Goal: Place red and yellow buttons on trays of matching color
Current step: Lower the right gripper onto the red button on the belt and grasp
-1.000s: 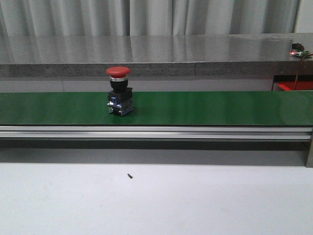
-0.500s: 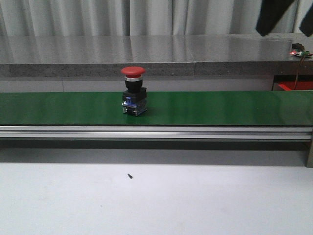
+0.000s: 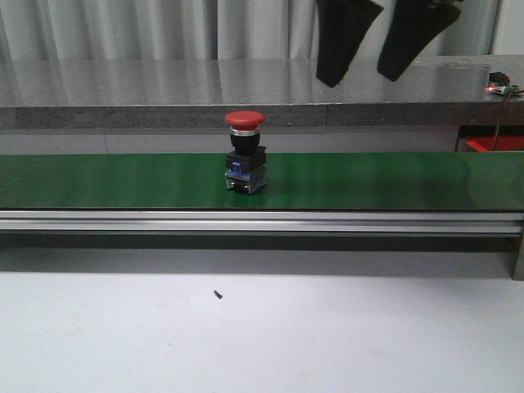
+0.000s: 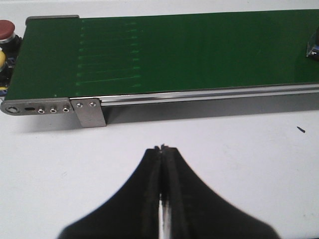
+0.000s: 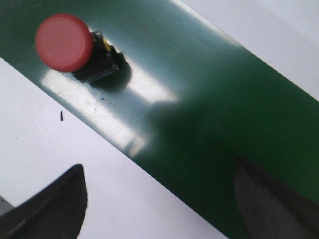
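The red button (image 3: 245, 153) stands upright on the green conveyor belt (image 3: 393, 180), a little left of the middle of the front view, its round red cap above a black body and a metal-and-blue base. In the right wrist view the same button (image 5: 65, 43) shows from above, cap toward the camera, with its shadow falling on the belt (image 5: 209, 124) beside it. The right claw (image 3: 372, 78) hangs above and to the right of the button, well apart from it, its two dark fingers (image 3: 337, 41) spread wide and holding nothing. The left claw (image 4: 163, 149) sits over the white surface (image 4: 75, 169) on the near side of the belt's left end, its fingers pressed together with nothing between them. A small dark speck (image 3: 218, 294) lies on the white surface (image 3: 327, 336) near the belt. Beyond the belt's left end, in the left wrist view, part of another red button (image 4: 6, 28) shows at the picture's edge.
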Controlling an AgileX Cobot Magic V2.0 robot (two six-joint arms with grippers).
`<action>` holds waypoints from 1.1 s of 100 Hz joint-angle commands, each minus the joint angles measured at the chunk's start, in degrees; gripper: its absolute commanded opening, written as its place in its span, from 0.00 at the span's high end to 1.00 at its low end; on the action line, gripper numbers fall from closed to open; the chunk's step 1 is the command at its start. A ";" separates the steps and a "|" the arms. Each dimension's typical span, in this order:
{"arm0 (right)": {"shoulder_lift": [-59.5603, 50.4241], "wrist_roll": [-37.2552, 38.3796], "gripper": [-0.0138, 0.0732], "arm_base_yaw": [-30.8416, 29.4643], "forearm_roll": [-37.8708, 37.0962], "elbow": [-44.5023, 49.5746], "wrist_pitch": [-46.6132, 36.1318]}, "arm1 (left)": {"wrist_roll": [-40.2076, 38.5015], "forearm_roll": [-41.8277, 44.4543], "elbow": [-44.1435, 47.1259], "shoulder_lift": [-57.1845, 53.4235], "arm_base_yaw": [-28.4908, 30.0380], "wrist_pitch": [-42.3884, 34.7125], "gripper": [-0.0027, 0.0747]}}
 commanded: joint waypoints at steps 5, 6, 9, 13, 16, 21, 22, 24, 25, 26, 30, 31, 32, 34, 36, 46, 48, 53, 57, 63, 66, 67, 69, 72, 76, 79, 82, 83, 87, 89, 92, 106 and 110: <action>0.43 -5.36 0.15 0.38 1.71 -4.14 -0.89 | -0.03 -1.38 -1.49 0.17 -0.39 -3.87 0.99; 0.68 -5.66 0.15 0.38 1.80 -4.28 -1.00 | -0.03 -1.38 -1.49 0.17 -0.39 -3.87 0.99; 1.23 -7.04 0.15 0.38 2.36 -4.54 -1.00 | -0.03 -1.38 -1.49 0.17 -0.39 -3.87 0.99; 1.89 -9.36 0.15 0.38 2.91 -4.84 -0.78 | -0.03 -1.38 -1.49 0.17 -0.39 -3.87 0.99; 2.24 -10.86 0.15 0.38 3.46 -4.84 -0.78 | -0.03 -1.38 -1.49 0.17 -0.39 -3.87 0.99; 2.78 -12.90 0.15 0.38 4.25 -4.84 -0.83 | -0.03 -1.38 -1.49 0.17 -0.39 -3.87 0.99; 2.88 -13.33 0.15 0.38 4.35 -4.84 -0.83 | -0.03 -1.38 -1.49 0.17 -0.39 -3.87 0.99; 3.23 -13.81 0.15 0.38 4.59 -4.84 -0.88 | -0.03 -1.38 -1.49 0.17 -0.39 -3.87 0.99; 3.29 -13.94 0.15 0.38 4.75 -4.84 -0.96 | -0.03 -1.38 -1.49 0.17 -0.39 -3.87 0.99; 3.39 -14.17 0.15 0.38 4.84 -4.84 -0.97 | -0.03 -1.38 -1.49 0.17 -0.39 -3.87 0.99; 3.86 -14.44 0.15 0.38 5.29 -4.84 -1.25 | -0.03 -1.38 -1.49 0.17 -0.39 -3.87 0.99; 3.92 -14.58 0.15 0.38 5.38 -4.84 -1.34 | -0.03 -1.38 -1.49 0.17 -0.39 -3.87 0.99; 4.05 -14.63 0.15 0.38 5.56 -4.84 -1.41 | -0.03 -1.38 -1.49 0.17 -0.39 -3.87 0.99; 4.29 -14.71 0.15 0.38 5.68 -4.84 -1.47 | -0.03 -1.38 -1.49 0.17 -0.39 -3.87 0.99; 4.41 -14.85 0.15 0.38 5.85 -4.84 -1.66 | -0.03 -1.38 -1.49 0.17 -0.39 -3.87 0.99; 5.16 -15.95 0.15 0.38 6.79 -4.84 -2.08 | -0.03 -1.38 -1.49 0.17 -0.39 -3.87 0.99; 5.29 -16.26 0.15 0.38 7.05 -4.84 -2.08 | -0.03 -1.38 -1.49 0.17 -0.39 -3.87 0.99; 5.52 -17.16 0.15 0.38 7.97 -4.84 -2.08 | -0.03 -1.38 -1.49 0.17 -0.39 -3.87 0.99; 5.66 -18.01 0.15 0.38 8.34 -4.84 -2.14 | -0.03 -1.38 -1.49 0.17 -0.39 -3.87 0.99; 6.03 -19.00 0.15 0.38 8.83 -4.84 -2.57 | -0.03 -1.38 -1.49 0.17 -0.39 -3.87 0.99; 6.17 -19.13 0.15 0.38 8.89 -4.84 -2.86 | -0.03 -1.38 -1.49 0.17 -0.39 -3.87 0.99; 6.31 -19.18 0.15 0.38 8.89 -4.84 -3.05 | -0.03 -1.38 -1.49 0.17 -0.39 -3.87 0.99; 6.51 -19.17 0.15 0.38 8.89 -4.84 -3.20 | -0.03 -1.38 -1.49 0.17 -0.39 -3.87 0.99; 6.66 -19.17 0.15 0.38 9.01 -4.84 -3.54 | -0.03 -1.38 -1.49 0.17 -0.39 -3.87 0.99; 7.11 -19.17 0.15 0.38 9.02 -4.84 -3.64 | -0.03 -1.38 -1.49 0.17 -0.39 -3.87 0.99; 7.34 -19.17 0.15 0.38 9.15 -4.84 -3.78 | -0.03 -1.38 -1.49 0.17 -0.39 -3.87 0.99; 7.70 -19.17 0.15 0.38 9.32 -4.84 -3.78 | -0.03 -1.38 -1.49 0.17 -0.39 -3.87 0.99; 7.79 -19.17 0.15 0.38 9.33 -4.84 -3.78 | -0.03 -1.38 -1.49 0.17 -0.39 -3.87 0.99; 8.28 -19.17 0.15 0.38 9.56 -4.84 -3.78 | -0.03 -1.38 -1.49 0.17 -0.39 -3.87 0.99; 8.50 -19.17 0.15 0.38 9.59 -4.84 -3.83 | -0.03 -1.38 -1.49 0.17 -0.39 -3.87 0.99; 8.76 -19.17 0.15 0.38 9.59 -4.84 -3.83 | -0.03 -1.38 -1.49 0.17 -0.39 -3.87 0.99; 9.42 -19.17 0.15 0.38 9.61 -4.84 -4.61 | -0.03 -1.38 -1.49 0.17 -0.39 -3.87 0.99; 9.42 -19.17 0.15 0.38 9.61 -4.84 -5.15 | -0.03 -1.38 -1.49 0.17 -0.39 -3.87 0.99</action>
